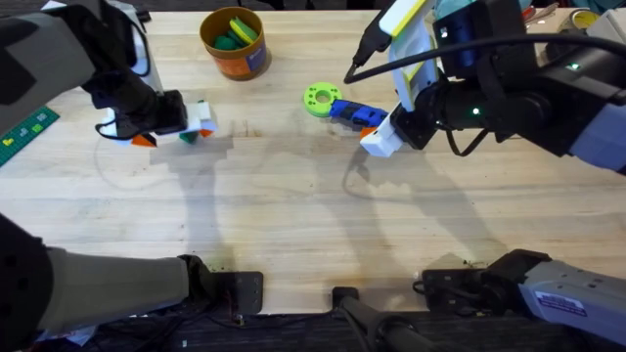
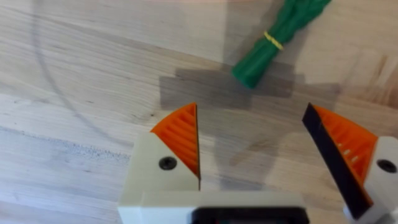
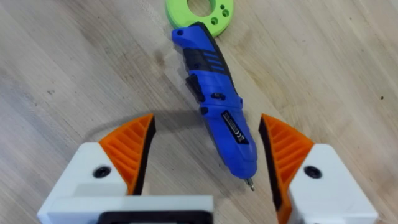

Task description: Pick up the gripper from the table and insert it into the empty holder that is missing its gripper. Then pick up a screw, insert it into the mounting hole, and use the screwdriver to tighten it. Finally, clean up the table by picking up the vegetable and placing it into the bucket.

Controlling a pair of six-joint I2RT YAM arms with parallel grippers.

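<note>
The screwdriver [image 3: 217, 106] has a bright-blue handle and a thin metal tip, and it lies flat on the wood table. My right gripper [image 3: 206, 124] is open and straddles it, one orange pad on each side, neither pressed against it. From overhead the right gripper [image 1: 377, 137] sits at the tip end of the screwdriver [image 1: 347, 110]. My left gripper [image 2: 252, 124] is open with nothing between its pads. The dark-green vegetable [image 2: 280, 37] lies on the table just beyond the pads. From above, the left gripper [image 1: 176, 132] is at the upper left. The orange bucket [image 1: 235, 44] stands at the back. The loose gripper, holder and screw are out of view.
A lime-green ring disc [image 1: 319, 99] lies against the screwdriver's butt end, and the same disc [image 3: 199, 12] shows in the right wrist view. The bucket holds yellow and green pieces. A green board [image 1: 22, 132] lies at the left edge. Bare wood spans the table's middle and front.
</note>
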